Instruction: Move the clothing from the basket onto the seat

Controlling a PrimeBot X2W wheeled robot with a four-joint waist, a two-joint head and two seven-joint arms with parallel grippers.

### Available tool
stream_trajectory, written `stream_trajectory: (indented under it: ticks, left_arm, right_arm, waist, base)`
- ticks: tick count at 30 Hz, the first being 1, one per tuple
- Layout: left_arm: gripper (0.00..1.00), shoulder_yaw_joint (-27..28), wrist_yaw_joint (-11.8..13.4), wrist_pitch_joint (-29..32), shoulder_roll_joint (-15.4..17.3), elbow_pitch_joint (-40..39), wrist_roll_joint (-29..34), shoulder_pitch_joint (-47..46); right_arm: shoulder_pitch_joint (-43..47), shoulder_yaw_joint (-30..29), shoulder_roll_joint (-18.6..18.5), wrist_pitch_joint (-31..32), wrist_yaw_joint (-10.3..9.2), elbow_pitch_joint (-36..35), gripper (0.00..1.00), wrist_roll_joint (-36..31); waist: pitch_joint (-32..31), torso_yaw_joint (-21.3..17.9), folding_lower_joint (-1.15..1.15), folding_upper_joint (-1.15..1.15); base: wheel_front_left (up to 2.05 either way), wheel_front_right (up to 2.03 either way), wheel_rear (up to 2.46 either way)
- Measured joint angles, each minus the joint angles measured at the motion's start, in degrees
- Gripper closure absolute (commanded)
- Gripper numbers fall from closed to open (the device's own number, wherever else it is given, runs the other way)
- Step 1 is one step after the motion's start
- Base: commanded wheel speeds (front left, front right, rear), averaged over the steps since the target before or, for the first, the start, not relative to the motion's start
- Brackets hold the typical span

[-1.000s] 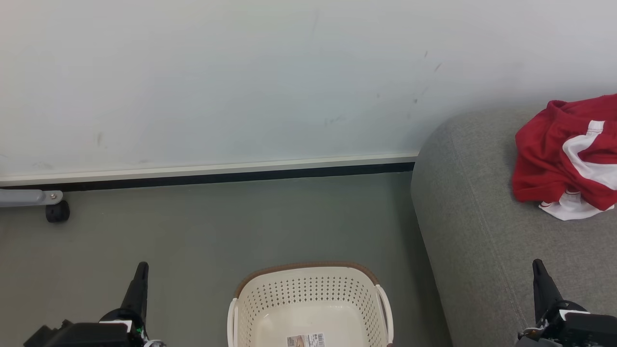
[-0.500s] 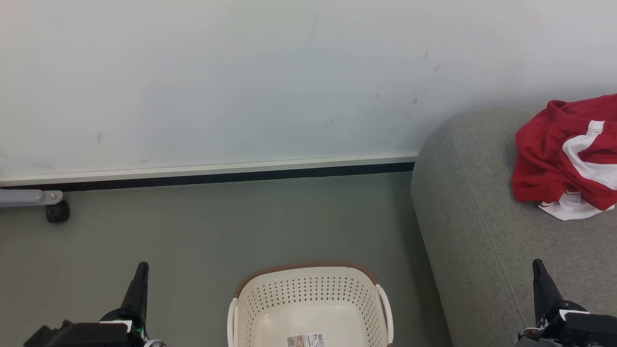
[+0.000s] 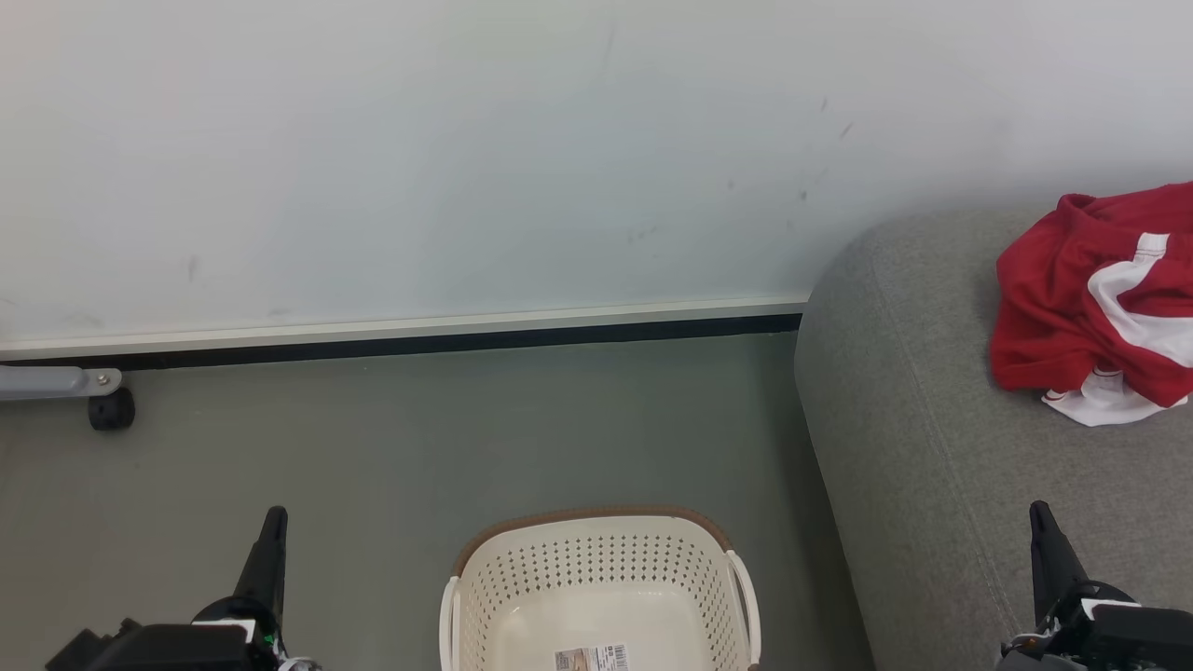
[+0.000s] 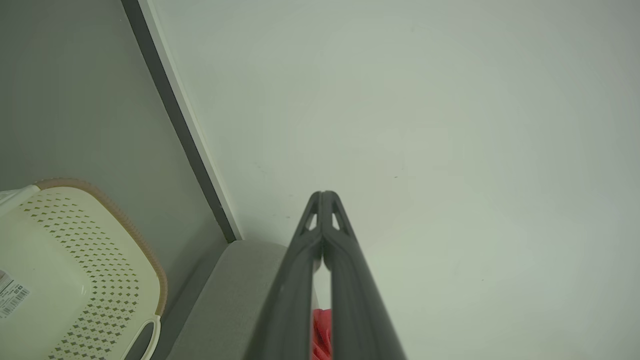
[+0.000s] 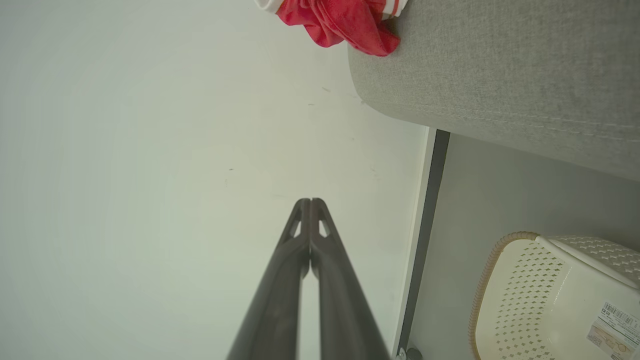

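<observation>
At the far left you see one small black wheel (image 3: 111,410) under one grey bar (image 3: 56,382), on the grey floor (image 3: 466,438) by the white wall (image 3: 466,158).

Next comes your left claw (image 3: 272,522), high over the floor. In the left wrist view its two dark fingers (image 4: 300,270) are pressed together at the tips. That claw is narrow, with nothing in it.

In the middle, at the bottom, one cream basket (image 3: 596,559) stands on the floor. It has one brown rim and two white handles, one on each side. One paper label (image 3: 590,658) lies flat on its bottom.

Right of the basket and just beside it is one big grey seat (image 3: 932,447). The clothing (image 3: 1053,317) lies on top of the seat, near the wall and well apart from the basket. It is one red heap with white parts. You cannot tell how many pieces are in the heap.

Last, at the lower right, your right claw (image 3: 1042,522) hangs over the seat. In the right wrist view its two fingers (image 5: 285,270) also meet at the tips, so it is narrow too, and it holds nothing.
</observation>
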Motion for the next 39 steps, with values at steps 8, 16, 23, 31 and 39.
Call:
stream_trajectory:
  ticks: [8,16,23,31,39]
  left_arm:
    - [1.00,0.00,0.00,0.00,-0.01,0.00,-0.01,0.00]
    - [1.00,-0.01,0.00,0.00,-0.01,0.01,-0.01,0.00]
    - [1.00,-0.01,0.00,0.00,-0.01,0.01,-0.01,0.00]
    - [1.00,-0.01,0.00,0.00,-0.01,0.01,-0.01,0.00]
    - [1.00,-0.01,0.00,0.00,-0.01,0.02,-0.01,0.00]
  right_arm:
    - [0.00,0.00,0.00,0.00,0.00,0.00,1.00,0.00]
    - [0.00,0.00,0.00,0.00,0.00,0.00,1.00,0.00]
    - [0.00,0.00,0.00,0.00,0.00,0.00,1.00,0.00]
    - [0.00,0.00,0.01,0.00,0.00,-0.01,1.00,0.00]
    - [0.00,0.00,0.01,0.00,0.00,-0.01,1.00,0.00]
  waist:
    - [0.00,0.00,0.00,0.00]
    - [0.00,0.00,0.00,0.00]
    - [0.00,0.00,0.00,0.00]
    - [0.00,0.00,0.00,0.00]
    - [0.00,0.00,0.00,0.00]
  base:
    - [0.00,0.00,0.00]
    - [0.00,0.00,0.00]
    - [0.00,0.00,0.00]
    - [0.00,0.00,0.00]
    - [0.00,0.00,0.00]
